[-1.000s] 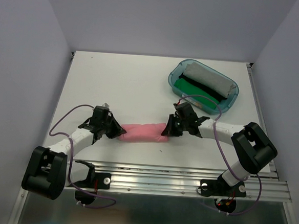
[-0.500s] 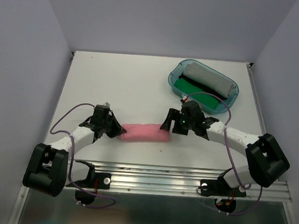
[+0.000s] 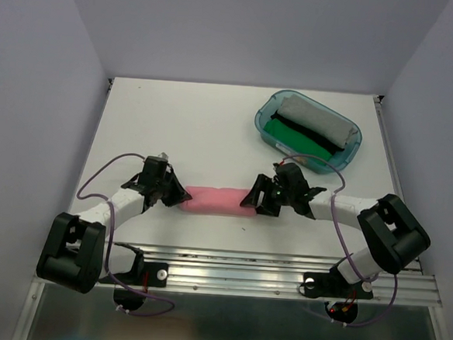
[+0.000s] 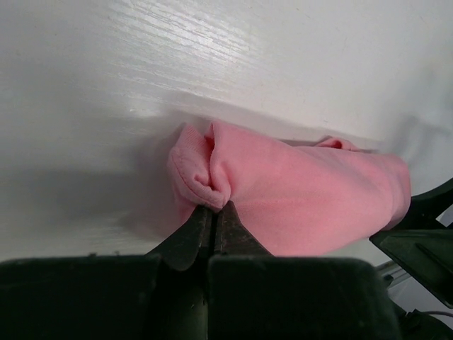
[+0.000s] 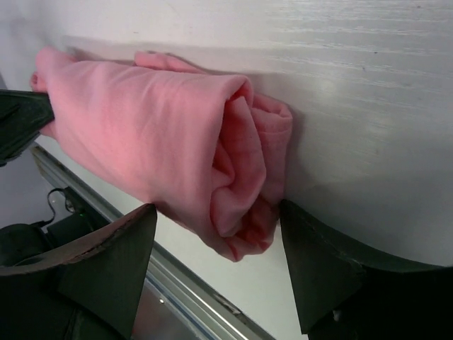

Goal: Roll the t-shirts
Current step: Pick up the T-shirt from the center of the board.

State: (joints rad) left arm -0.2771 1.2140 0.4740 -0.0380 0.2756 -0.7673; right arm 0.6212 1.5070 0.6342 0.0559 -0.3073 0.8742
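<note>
Two sets of jaws met the cloth in different ways. The left gripper [image 4: 214, 210] was pinched tight on a fold at the left end of the pink t-shirt [image 3: 217, 200], its two black fingers pressed together with only a thin lip of fabric caught between them. The right gripper [image 5: 218, 212] stood wide apart, one finger on each side of the roll's right end, where the spiral of layers showed. In the right wrist view neither finger visibly pressed into the cloth. Compared with a second before, the right jaws had gone from closed on that end to spread astride it. Half a second before they had been drawn slightly back from the roll, towards the far edge, and now they were once more level with its end. The left jaws had stayed closed on their fold. The t-shirt itself lay much as before, a short rolled cylinder on the white tabletop [image 3: 190, 128], lengthwise along the near edge and about midway across its width, stretched between the two grippers. Well apart, by the far right corner, the teal tub [image 3: 262, 123] held a grey roll [image 3: 319, 120] and a green roll [image 3: 295, 136] lying side by side.
</note>
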